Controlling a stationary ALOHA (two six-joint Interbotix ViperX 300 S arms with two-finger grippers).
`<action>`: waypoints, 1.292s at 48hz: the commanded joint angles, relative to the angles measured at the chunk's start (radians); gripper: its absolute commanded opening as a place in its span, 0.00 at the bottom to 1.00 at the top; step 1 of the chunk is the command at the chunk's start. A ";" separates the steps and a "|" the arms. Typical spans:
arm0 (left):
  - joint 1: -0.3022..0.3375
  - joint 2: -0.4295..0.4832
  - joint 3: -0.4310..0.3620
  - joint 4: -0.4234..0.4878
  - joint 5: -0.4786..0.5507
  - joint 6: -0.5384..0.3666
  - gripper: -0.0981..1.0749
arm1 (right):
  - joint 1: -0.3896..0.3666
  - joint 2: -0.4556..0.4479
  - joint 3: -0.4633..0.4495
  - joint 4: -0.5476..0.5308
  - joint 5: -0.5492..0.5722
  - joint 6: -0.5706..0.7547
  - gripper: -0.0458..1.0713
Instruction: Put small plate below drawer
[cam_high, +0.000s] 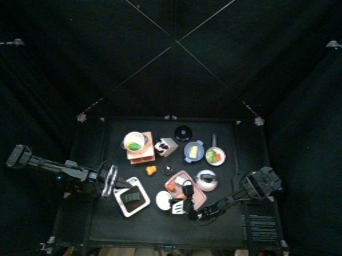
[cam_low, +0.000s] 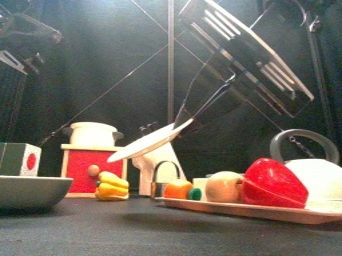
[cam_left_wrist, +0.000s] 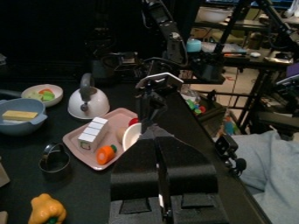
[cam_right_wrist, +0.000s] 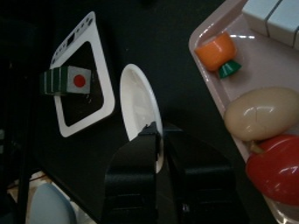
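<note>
Right claw (cam_right_wrist: 158, 133): we see it clamped on the small plate (cam_right_wrist: 135, 102), tilted above the worktop (cam_right_wrist: 176, 79).
Left claw (cam_left_wrist: 160, 157): we see jaws together, resting at the left.
Pink tray (cam_right_wrist: 233, 66): beside plate.

Small plain white round plate (cam_right_wrist: 135, 103); pink tray (cam_right_wrist: 216, 44) w/ orange carrot (cam_right_wrist: 215, 51), red pepper (cam_right_wrist: 275, 166); black gripper (cam_right_wrist: 159, 131).

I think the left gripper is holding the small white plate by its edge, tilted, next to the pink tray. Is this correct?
Not quite: the right gripper holds the small plate, not the left. The right wrist view shows its jaws pinching the plate's rim. The plate is indeed tilted, beside the pink tray.
</note>
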 joint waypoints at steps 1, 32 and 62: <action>0.000 0.003 -0.014 0.002 -0.009 0.000 0.06 | -0.025 -0.060 0.003 -0.026 -0.009 -0.002 0.42; 0.002 0.003 -0.011 0.000 -0.009 0.000 0.06 | -0.238 -0.038 0.023 -0.192 -0.247 0.006 0.42; 0.002 0.003 -0.005 0.000 -0.009 0.000 0.06 | -0.371 0.075 -0.035 -0.239 -0.393 0.002 0.42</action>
